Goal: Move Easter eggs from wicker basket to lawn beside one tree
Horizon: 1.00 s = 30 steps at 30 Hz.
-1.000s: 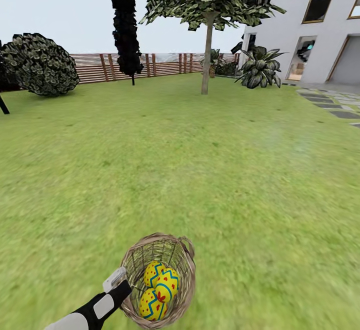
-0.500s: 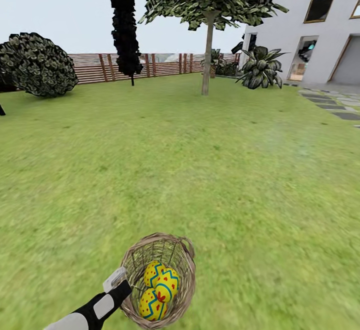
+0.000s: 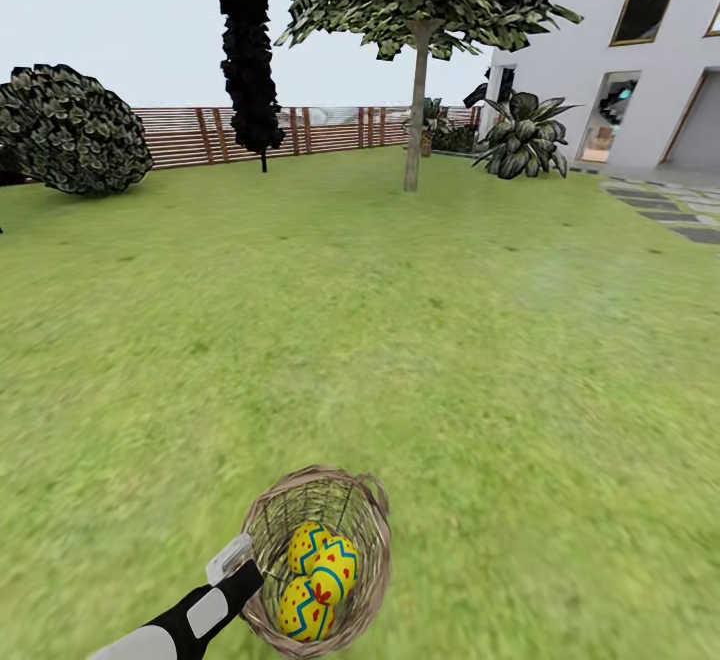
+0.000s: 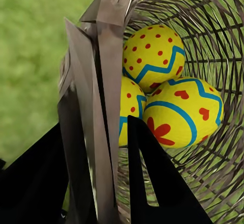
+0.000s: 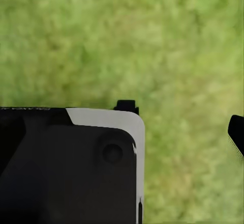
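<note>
Wicker basket (image 3: pixel 318 560) with eggs (image 3: pixel 318 568) clamped in left gripper (image 4: pixel 109 147).

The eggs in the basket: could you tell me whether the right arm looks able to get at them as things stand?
Probably yes: the three eggs lie uncovered in the basket, whose mouth is open. The left gripper grips only its rim, off to one side.

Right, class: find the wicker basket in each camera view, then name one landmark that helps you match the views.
Head view: the wicker basket is at bottom centre, its rim pinched by the left tool.
Left wrist view: the wicker basket is close up, its weave curving around the eggs.
Right wrist view: lawn lies beneath the arm.
Shared landmark: the lawn's green grass, seen in all three.
</note>
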Motion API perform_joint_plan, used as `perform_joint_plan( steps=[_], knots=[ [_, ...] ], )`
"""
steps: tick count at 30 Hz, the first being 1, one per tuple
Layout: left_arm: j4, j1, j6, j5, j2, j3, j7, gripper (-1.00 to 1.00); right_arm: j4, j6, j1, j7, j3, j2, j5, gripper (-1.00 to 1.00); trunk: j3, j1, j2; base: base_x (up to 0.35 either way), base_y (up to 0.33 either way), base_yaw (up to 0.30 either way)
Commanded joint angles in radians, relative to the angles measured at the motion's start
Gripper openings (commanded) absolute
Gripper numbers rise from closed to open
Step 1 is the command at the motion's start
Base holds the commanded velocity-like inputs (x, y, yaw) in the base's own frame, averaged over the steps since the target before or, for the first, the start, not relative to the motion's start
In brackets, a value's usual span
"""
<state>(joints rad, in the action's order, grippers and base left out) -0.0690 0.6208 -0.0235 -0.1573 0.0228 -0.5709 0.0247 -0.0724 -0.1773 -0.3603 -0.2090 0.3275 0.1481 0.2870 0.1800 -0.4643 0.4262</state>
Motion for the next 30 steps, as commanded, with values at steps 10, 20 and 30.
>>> perform_joint_plan(
  steps=[10,20,30],
  knots=[
    [-0.002,0.000,-0.003,-0.011,0.000,-0.001,0.003,-1.00,-0.004,-0.007,-0.002,-0.001,0.008,0.001,0.007,1.00,0.002,-0.001,0.002,0.340,0.000,0.000],
    [-0.002,0.000,-0.003,-0.011,0.000,-0.001,0.003,-1.00,-0.004,-0.007,-0.002,-0.001,0.008,0.001,0.007,1.00,0.002,-0.001,0.002,0.341,0.000,0.000],
    [-0.002,0.000,-0.003,-0.011,0.000,-0.001,0.003,-1.00,-0.004,-0.007,-0.002,-0.001,0.008,0.001,0.007,1.00,0.002,-0.001,0.002,0.341,0.000,0.000]
  ],
)
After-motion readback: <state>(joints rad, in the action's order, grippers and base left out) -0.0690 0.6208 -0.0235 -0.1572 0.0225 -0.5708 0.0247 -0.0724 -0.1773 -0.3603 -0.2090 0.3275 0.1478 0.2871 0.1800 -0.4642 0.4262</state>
